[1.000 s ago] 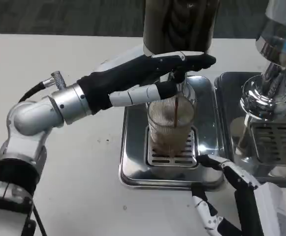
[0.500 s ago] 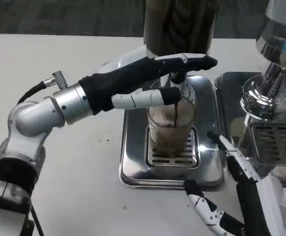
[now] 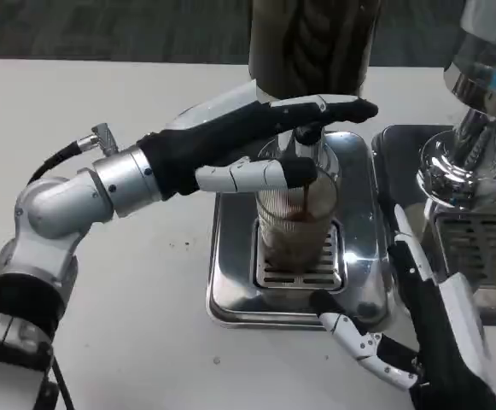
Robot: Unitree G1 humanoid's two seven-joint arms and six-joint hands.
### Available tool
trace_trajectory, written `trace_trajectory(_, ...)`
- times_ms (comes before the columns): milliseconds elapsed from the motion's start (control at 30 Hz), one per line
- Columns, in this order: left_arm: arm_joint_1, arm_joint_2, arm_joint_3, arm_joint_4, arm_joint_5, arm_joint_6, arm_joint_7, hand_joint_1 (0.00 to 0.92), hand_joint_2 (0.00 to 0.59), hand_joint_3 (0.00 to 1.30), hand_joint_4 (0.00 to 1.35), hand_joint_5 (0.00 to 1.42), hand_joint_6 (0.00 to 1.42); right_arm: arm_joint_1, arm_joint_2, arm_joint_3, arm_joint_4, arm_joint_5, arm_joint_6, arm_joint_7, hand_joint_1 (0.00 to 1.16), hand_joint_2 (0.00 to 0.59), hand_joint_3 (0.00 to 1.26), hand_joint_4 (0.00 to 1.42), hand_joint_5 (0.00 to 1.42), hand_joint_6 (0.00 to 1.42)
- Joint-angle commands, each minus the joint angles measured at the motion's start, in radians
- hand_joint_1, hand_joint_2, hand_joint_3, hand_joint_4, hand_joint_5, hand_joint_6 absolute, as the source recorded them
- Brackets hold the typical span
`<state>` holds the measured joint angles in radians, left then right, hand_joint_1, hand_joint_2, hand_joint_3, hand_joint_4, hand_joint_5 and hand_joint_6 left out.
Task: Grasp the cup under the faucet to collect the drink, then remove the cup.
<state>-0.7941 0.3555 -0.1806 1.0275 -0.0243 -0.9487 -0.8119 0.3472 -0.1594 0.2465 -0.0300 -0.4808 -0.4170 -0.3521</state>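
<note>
A ribbed clear cup (image 3: 297, 224) stands on the grate of the chrome drip tray (image 3: 230, 295), under the faucet (image 3: 308, 134) of a dark drink dispenser (image 3: 314, 43). A thin brown stream falls into the cup, which holds some dark drink at the bottom. My left hand (image 3: 256, 141) reaches in from the left. Its long fingers lie across the faucet top and its thumb sits by the cup's rim; it grips nothing. My right hand (image 3: 418, 342) hovers at the tray's front right corner, fingers spread, apart from the cup.
A second chrome dispenser (image 3: 463, 154) with its own drip tray (image 3: 478, 248) stands close on the right, beside my right hand. Bare white table (image 3: 128, 325) lies to the left and in front.
My right hand has risen and moved forward along the tray's right side, its thumb swinging left. The left hand stays on the faucet and the stream keeps falling.
</note>
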Motion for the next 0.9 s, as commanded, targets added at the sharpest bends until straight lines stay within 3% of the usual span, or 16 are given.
trace_trajectory(33, 0.029, 0.014, -0.044, 0.033, 0.082, 0.036, -0.023, 0.000, 0.074, 0.17, 0.09, 0.09, 0.02, -0.042, 0.014, -0.013, 0.039, 0.023, 0.033, 0.038, 0.58, 0.231, 0.00, 0.00, 0.00, 0.10)
trace_trajectory(433, 0.027, 0.023, -0.047, 0.033, 0.090, 0.032, -0.012, 0.000, 0.081, 0.17, 0.10, 0.09, 0.02, -0.145, 0.036, -0.029, 0.133, 0.065, 0.061, 0.110, 0.59, 0.232, 0.00, 0.00, 0.00, 0.05)
trace_trajectory(900, 0.028, 0.031, -0.048, 0.030, 0.091, 0.028, -0.007, 0.000, 0.071, 0.18, 0.10, 0.09, 0.02, -0.238, 0.053, -0.031, 0.233, 0.074, 0.064, 0.129, 0.60, 0.224, 0.00, 0.00, 0.00, 0.03)
